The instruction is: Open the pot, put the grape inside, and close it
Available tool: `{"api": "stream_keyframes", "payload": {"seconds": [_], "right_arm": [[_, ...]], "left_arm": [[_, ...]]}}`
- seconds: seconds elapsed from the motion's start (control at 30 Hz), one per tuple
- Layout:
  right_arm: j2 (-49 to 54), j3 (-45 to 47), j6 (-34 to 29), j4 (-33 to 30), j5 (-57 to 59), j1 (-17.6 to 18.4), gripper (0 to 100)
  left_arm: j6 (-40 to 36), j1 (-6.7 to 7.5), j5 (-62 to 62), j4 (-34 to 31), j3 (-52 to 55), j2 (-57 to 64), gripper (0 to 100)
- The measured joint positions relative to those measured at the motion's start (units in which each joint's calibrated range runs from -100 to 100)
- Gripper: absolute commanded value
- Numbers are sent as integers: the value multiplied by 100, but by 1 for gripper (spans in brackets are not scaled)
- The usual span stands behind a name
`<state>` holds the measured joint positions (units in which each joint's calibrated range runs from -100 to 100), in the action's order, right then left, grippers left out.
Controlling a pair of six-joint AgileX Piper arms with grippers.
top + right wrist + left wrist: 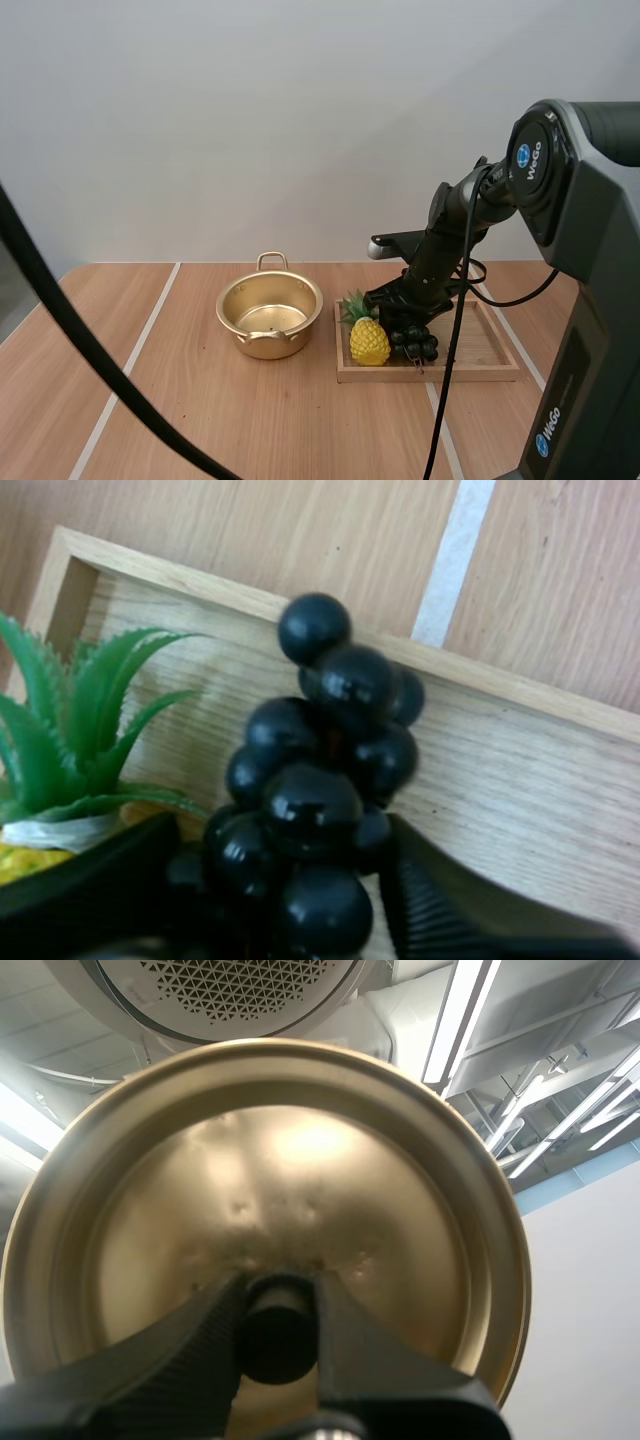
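black grapes [315, 780] lie between right hand's [290, 885] spread fingers.

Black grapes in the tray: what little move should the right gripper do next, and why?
Probably close the right gripper on the bunch of black grapes: its open fingers stand either side of it in the wooden tray. The round gold pot is already open, the left gripper holding its gold lid by the black knob.
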<state>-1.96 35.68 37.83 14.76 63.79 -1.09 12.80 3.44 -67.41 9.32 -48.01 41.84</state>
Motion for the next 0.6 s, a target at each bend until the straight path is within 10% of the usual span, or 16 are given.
{"api": "stream_keyframes", "payload": {"seconds": [0.6], "right_arm": [[1198, -12, 0, 0, 50, 0, 0]], "left_arm": [[0, 0, 0, -9, 0, 0, 0]]}}
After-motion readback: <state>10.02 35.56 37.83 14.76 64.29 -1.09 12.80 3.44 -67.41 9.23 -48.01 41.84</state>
